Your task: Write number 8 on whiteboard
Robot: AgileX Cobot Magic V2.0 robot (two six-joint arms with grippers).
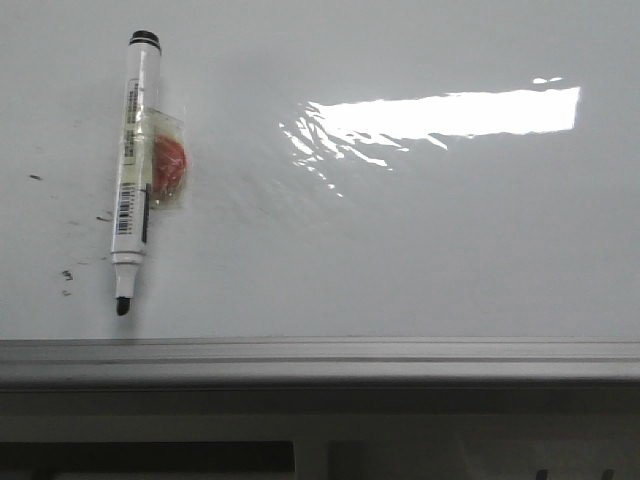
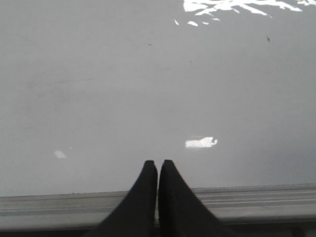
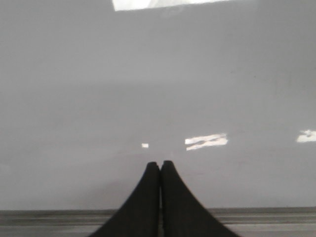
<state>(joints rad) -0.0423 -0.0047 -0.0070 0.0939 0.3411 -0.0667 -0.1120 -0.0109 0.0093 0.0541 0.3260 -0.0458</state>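
The whiteboard point(image 1: 420, 240) fills the front view, glossy white with a bright glare patch. No number 8 shows on it. A white marker point(image 1: 133, 170) with a black tip lies uncapped on the board at the left, tip toward the near edge, with a clear wrap and an orange-red piece taped to its side. Neither gripper appears in the front view. My left gripper point(image 2: 158, 163) is shut and empty over the board's near edge. My right gripper point(image 3: 160, 164) is likewise shut with nothing in it.
A grey metal edge rail point(image 1: 320, 358) runs along the board's near side. Small dark specks and smudges point(image 1: 66, 274) lie left of the marker.
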